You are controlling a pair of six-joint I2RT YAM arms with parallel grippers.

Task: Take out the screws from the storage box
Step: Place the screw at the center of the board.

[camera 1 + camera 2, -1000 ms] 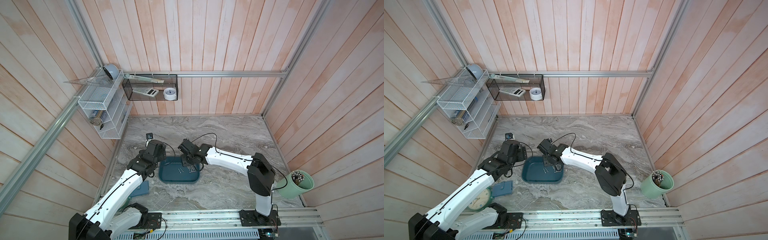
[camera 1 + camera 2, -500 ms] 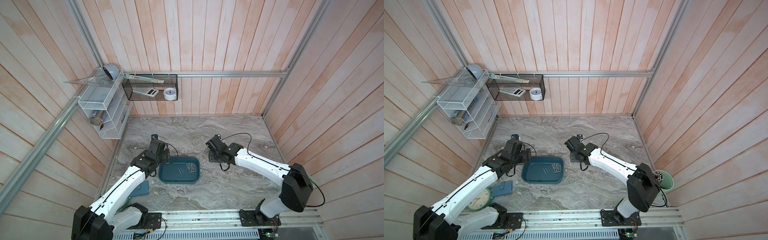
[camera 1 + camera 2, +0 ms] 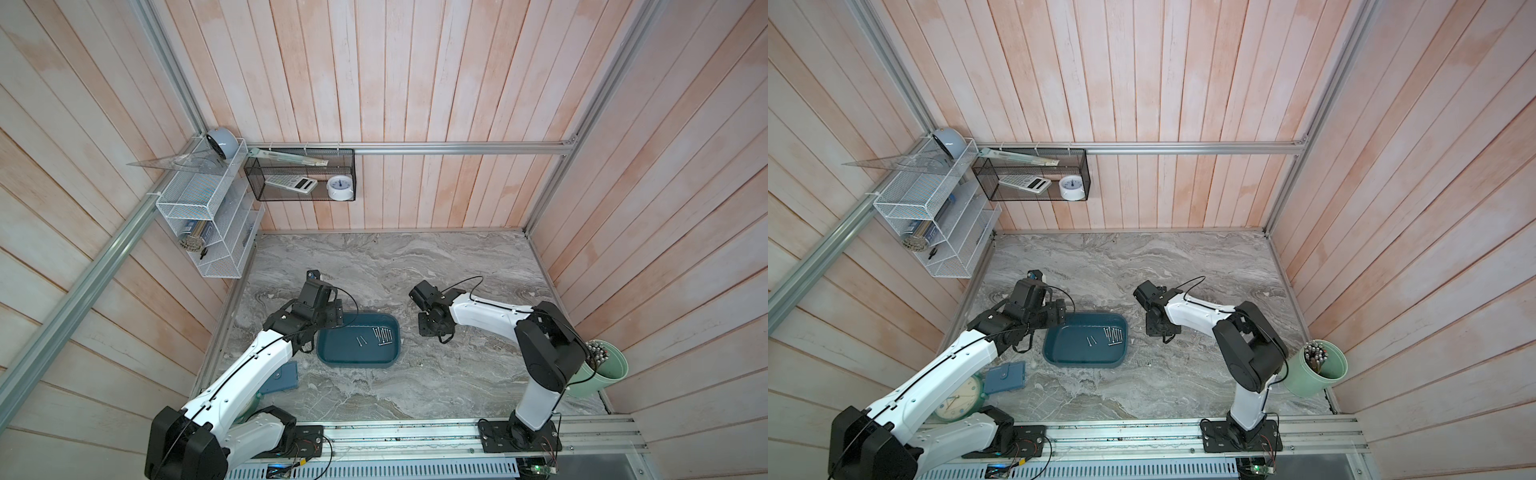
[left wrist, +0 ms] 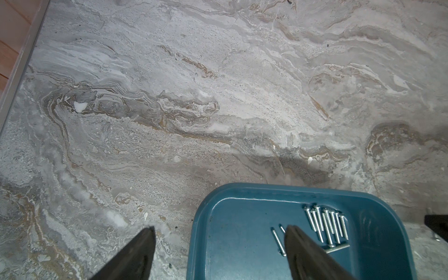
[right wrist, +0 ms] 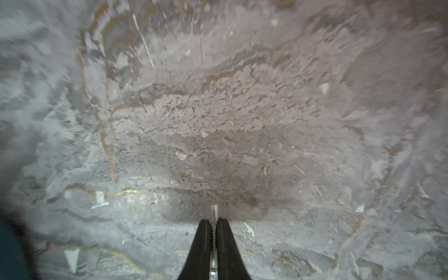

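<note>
Soft even light, right wrist view blurred, glint on storage box (image 4: 254,194)

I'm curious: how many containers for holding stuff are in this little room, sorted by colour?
Dark teal plastic tray: 1
Pale green round cup: 1
Black wire mesh basket: 1
White wire rack: 1
Total: 4

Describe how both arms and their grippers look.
The left arm and right arm have rounded white shells with black joints and bases. A thin black cable runs along each. The left gripper and right gripper carry tapered black fingers.
</note>
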